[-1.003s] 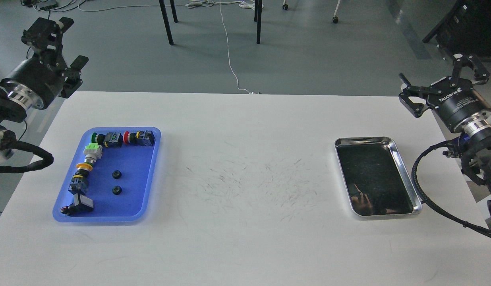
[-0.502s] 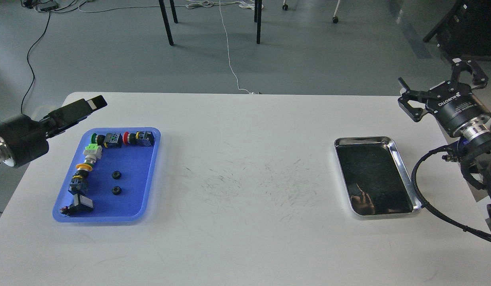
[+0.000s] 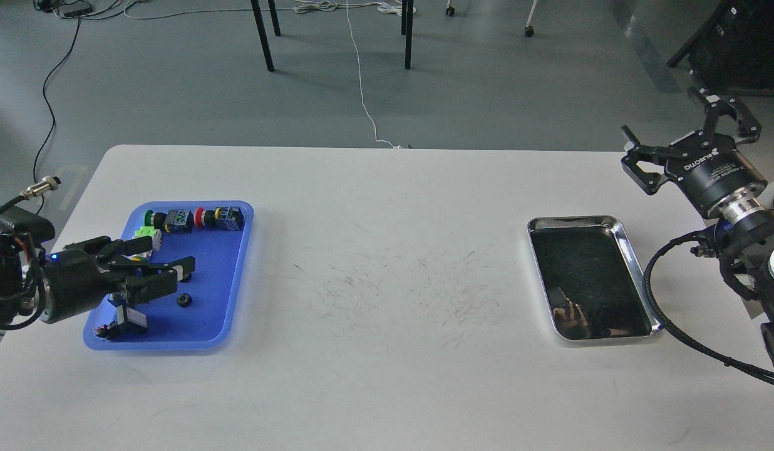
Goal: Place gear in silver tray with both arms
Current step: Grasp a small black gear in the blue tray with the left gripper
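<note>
Reaching over the blue tray (image 3: 233, 263) near the worktop's (image 3: 387, 388) left edge, the left pincer (image 3: 165, 270) has descended from its raised pose a second ago; its fingers stand apart, empty, above the small black gears (image 3: 185, 300). A grasp likely follows. Near the right edge, the silver tray (image 3: 631, 250) lies empty; the right pincer (image 3: 691, 147) hovers beyond it, spread and empty.

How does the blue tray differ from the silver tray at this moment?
The blue tray is matte plastic; the silver tray is shiny metal with a dark mirror floor. The blue tray holds switches and two small black gears; the silver tray holds nothing. The left gripper hangs over the blue tray; no gripper is over the silver tray. Both are rimmed rectangles.
</note>
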### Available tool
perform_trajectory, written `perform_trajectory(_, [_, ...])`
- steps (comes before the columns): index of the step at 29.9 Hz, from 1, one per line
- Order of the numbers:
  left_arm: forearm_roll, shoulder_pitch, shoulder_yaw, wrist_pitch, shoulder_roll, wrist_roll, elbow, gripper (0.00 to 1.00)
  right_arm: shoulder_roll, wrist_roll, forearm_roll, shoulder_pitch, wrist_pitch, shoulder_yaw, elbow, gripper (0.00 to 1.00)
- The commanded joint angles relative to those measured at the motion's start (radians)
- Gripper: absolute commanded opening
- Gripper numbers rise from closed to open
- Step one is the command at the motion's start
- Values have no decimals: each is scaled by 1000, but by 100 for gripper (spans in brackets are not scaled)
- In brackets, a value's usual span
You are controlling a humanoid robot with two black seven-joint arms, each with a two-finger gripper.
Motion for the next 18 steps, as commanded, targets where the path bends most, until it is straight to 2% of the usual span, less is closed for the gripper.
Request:
perform_trajectory(1, [81, 1, 0, 2, -68, 14, 77, 97, 0, 0, 0, 1, 0, 0, -1, 99])
perform_trajectory(4, [115, 0, 0, 2, -121, 58, 141, 95, 0, 0, 0, 1, 0, -2, -2, 99])
perform_trajectory(14, [120, 24, 0, 17, -241, 68, 334, 87, -1, 0, 0, 1, 0, -3, -2, 99])
perform_trajectory(18, [122, 32, 0, 19, -264, 68, 371, 82, -1, 0, 0, 1, 0, -3, -2, 99])
